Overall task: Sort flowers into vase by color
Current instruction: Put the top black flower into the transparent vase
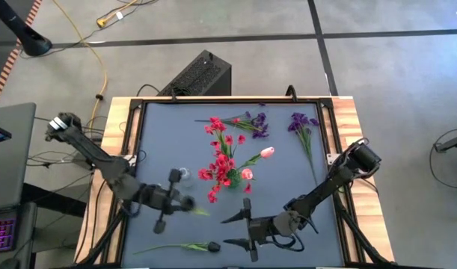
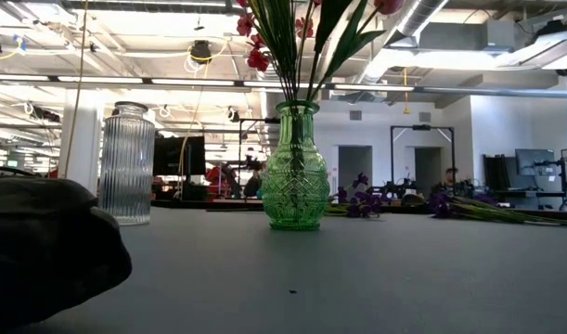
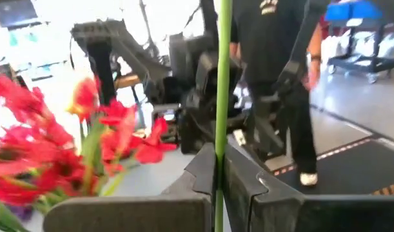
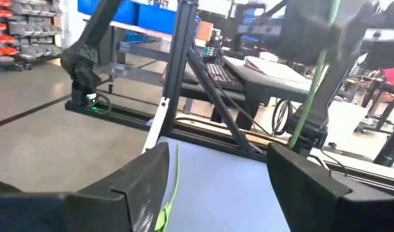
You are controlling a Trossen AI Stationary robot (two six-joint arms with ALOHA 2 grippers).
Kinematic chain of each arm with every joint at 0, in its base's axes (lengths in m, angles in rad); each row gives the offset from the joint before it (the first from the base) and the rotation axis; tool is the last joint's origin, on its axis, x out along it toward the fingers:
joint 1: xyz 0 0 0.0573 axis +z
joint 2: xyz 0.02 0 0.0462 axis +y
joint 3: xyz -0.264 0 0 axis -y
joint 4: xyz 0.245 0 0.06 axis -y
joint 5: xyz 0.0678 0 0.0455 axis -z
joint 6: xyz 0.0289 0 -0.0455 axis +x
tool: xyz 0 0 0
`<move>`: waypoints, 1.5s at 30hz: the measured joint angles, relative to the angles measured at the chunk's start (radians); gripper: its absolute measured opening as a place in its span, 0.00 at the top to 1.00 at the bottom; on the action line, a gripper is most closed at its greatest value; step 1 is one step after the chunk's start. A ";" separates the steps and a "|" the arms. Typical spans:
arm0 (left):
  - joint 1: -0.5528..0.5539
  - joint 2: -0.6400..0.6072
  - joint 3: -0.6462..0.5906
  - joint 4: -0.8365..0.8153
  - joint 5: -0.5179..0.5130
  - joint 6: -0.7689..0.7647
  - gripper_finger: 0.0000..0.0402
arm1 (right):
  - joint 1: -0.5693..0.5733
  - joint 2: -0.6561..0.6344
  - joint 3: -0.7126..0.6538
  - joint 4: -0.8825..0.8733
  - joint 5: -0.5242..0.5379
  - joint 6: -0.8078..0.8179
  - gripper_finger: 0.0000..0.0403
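Observation:
A green glass vase [image 1: 229, 180] [image 2: 295, 172] stands mid-table and holds red blossom clusters [image 1: 219, 161] and pink-white tulips [image 1: 267, 152]. A clear ribbed vase [image 1: 185, 175] [image 2: 126, 164] stands to its left. My left gripper [image 1: 186, 202] [image 3: 217, 174] is just near of the clear vase, shut on a thin green stem whose dark blossom shows. My right gripper [image 1: 229, 229] [image 4: 216, 187] hovers open near the table's near edge, touching nothing. A dark tulip [image 1: 212, 245] lies on the mat to its left. Purple clusters [image 1: 256, 123] [image 1: 300, 123] lie at the far side. My left gripper pinches the green stem [image 3: 221, 129] between its two fingers. The fingers reach level from the table's left and lie across the stem. The stem stands nearly upright and runs on above and below the fingers [image 4: 311, 87]. Its lower end is hidden.
A red cluster [image 1: 217, 125] in the vase shows beside the purple ones. The mat [image 1: 161, 149] sits in a dark frame with wooden table margins. A dark rounded shape [image 2: 42, 246] fills the low view's near left. A person [image 3: 280, 77] stands beyond the table.

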 joint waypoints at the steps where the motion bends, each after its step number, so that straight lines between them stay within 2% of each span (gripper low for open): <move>1: 0.000 -0.036 -0.007 -0.018 0.008 0.005 1.00 | 0.002 0.000 0.000 -0.002 0.000 0.000 0.29; 5: 0.005 -0.175 -0.068 -0.018 -0.013 0.017 1.00 | 0.003 0.000 0.000 0.000 0.000 0.000 0.29; 10: 0.039 -0.326 -0.187 -0.026 -0.194 0.009 1.00 | 0.003 0.000 0.000 -0.006 0.000 0.015 0.29; 12: 0.062 -0.374 -0.239 -0.011 -0.229 -0.008 1.00 | 0.003 0.000 0.000 -0.018 0.000 0.033 0.29; 20: 0.129 -0.519 -0.389 -0.004 -0.223 -0.105 1.00 | 0.003 0.000 0.000 -0.025 0.000 0.053 0.29; 27: 0.145 -0.547 -0.446 0.013 -0.222 -0.108 1.00 | -0.005 0.000 0.000 -0.028 0.000 0.055 0.29; 45: 0.190 -0.503 -0.446 0.004 -0.221 -0.096 1.00 | -0.005 0.000 0.000 -0.029 0.000 0.055 0.29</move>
